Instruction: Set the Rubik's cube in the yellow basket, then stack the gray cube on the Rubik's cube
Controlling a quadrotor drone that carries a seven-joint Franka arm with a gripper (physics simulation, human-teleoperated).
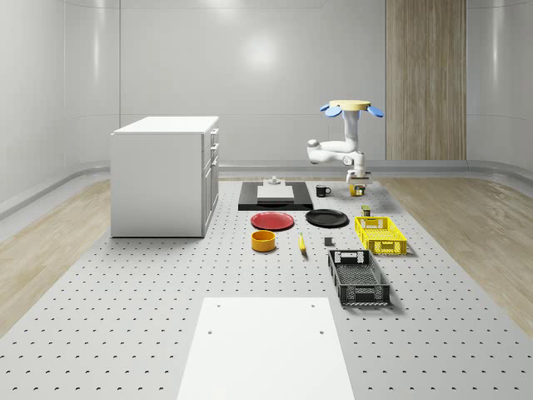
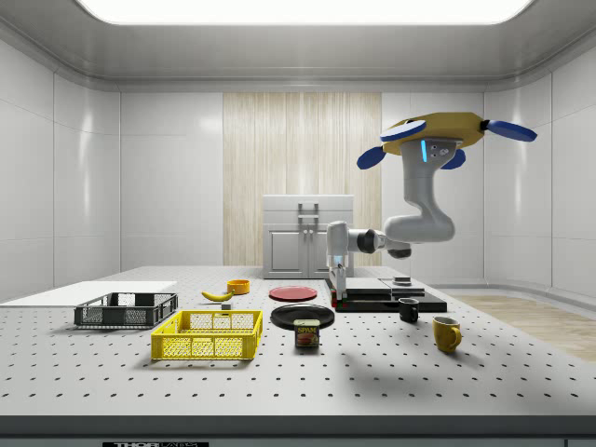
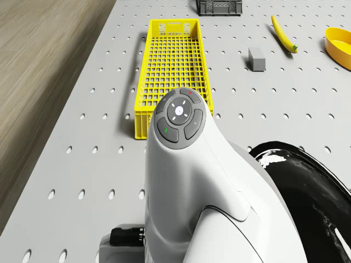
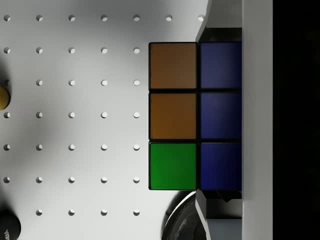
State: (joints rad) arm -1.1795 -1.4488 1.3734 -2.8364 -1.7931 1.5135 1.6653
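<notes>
**Q:** Fig. 1, panel a: where is the obj. and how will it handle?

**A:** The Rubik's cube point(image 4: 195, 115) lies directly under the wrist cam, over the perforated surface point(image 1: 166, 283) and just beside the rim of a glossy black plate point(image 3: 307, 186). Whether it rests on the surface or is lifted can't be told. Visible top stickers: two brown, one green, one blue column. Judged a rigid plastic block, light, w/ flat smooth faces. It should be fairly slippery, so pinch two opposite side faces at mid-height, square to the edges and not across corners. Layers may twist if squeezed off-centre.

**Q:** Panel b: robot pose?

**A:** The drone point(image 2: 433, 130) hovers above the surface's far end in the whole-scene view, arm bent down, w/ the claw point(image 2: 337, 291) low beside the black tray. Whether the claw is spread or closed can't be told.

**Q:** Panel c: targets, materials?

**A:** The yellow basket point(image 3: 170, 23) is an open plastic lattice, rectangular, w/ a meshed floor, so the cube should sit flat if lowered level. The gray cube point(image 3: 256, 58) is a small matte block lying apart from the basket, near a banana point(image 3: 283, 34). Its plain faces probably grip better than the stickers. The Rubik's top gives little margin for stacking, so centre it.
</notes>
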